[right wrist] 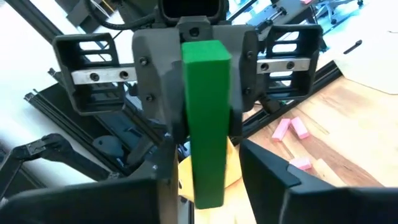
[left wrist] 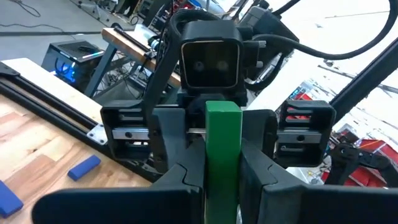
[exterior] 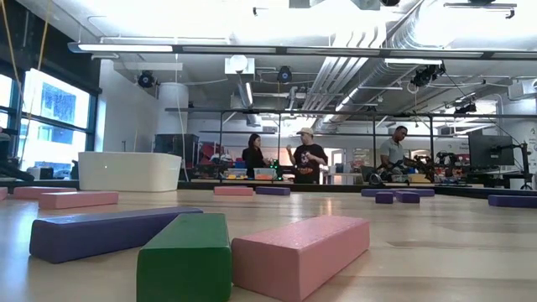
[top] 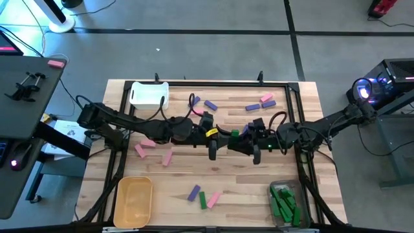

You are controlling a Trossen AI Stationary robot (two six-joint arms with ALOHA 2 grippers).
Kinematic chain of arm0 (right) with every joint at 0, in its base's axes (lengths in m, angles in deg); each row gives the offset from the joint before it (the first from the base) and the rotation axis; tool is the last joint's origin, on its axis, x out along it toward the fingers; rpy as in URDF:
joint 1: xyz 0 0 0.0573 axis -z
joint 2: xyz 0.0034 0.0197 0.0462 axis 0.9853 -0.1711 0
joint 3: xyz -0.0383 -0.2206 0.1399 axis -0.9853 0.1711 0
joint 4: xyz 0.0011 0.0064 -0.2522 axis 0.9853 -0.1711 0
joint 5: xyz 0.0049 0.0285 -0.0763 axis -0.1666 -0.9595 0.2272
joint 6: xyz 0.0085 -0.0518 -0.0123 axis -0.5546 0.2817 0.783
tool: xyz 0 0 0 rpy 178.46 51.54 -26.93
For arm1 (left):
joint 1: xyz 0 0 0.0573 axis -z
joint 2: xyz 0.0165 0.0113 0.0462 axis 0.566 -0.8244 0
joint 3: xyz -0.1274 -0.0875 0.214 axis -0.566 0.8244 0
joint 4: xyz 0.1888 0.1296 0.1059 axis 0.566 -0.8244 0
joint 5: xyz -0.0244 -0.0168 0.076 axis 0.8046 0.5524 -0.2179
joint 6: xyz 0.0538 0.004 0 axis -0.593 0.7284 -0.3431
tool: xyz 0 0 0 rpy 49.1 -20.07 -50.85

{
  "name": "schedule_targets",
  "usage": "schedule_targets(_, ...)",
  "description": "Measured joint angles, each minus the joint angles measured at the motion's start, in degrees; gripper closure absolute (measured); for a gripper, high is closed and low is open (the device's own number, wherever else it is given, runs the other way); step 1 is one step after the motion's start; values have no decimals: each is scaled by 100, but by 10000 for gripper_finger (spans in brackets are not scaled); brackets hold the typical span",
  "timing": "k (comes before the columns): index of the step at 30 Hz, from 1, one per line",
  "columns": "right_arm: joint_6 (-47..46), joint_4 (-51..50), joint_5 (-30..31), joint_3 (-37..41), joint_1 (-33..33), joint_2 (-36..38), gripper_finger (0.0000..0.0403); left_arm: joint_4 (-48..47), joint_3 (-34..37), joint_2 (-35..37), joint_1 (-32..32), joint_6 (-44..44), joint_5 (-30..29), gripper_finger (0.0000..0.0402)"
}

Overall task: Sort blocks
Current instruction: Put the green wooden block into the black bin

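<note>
Green block point(left wrist: 222, 143): right in front of my left wrist, standing on end between my fingers, its free end poking toward my other hand.
Left gripper point(left wrist: 222, 194): clamped on the block's near end, mid-table, nose to nose with the right.
Right gripper point(right wrist: 205, 190): fingers apart, one on each side of the block's far end, slivers of gap showing. Not gripping, as I read it.
Risk one: left lets go before right bites, and the block drops to the table.
Risk two: right closes off-centre, the block twists, both hands fight it.
Risk three: a thin end-grip slips on the carry to the clear bin point(top: 274, 189) back by my right side.
</note>
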Motion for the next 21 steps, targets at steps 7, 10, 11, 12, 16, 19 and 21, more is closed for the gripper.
schedule_targets(7, 68, 0, -139, 0, -15, 0, 389, -23, -1, 0, 0, 20, 1, 369)
schedule_targets(10, 77, -13, -251, 0, -13, 5, 395, -5, -2, 0, 0, -81, 128, 335)
schedule_targets(11, 94, -35, -306, 0, -15, 22, 397, 6, -2, 0, 0, -107, 184, 321)
schedule_targets(12, 97, -63, -328, 0, -15, 53, 397, 6, -2, 0, 0, -109, 199, 307)
schedule_targets(16, 99, -538, -402, 0, -15, 351, 399, -229, -2, 159, 0, -109, 368, 265)
schedule_targets(19, 28, -1029, -405, 0, -29, 738, 400, -677, -2, 530, -2, -278, 396, 249)
schedule_targets(21, 16, -1361, -400, 0, -119, 1014, 400, -1043, -2, 855, 11, -534, 288, 246)
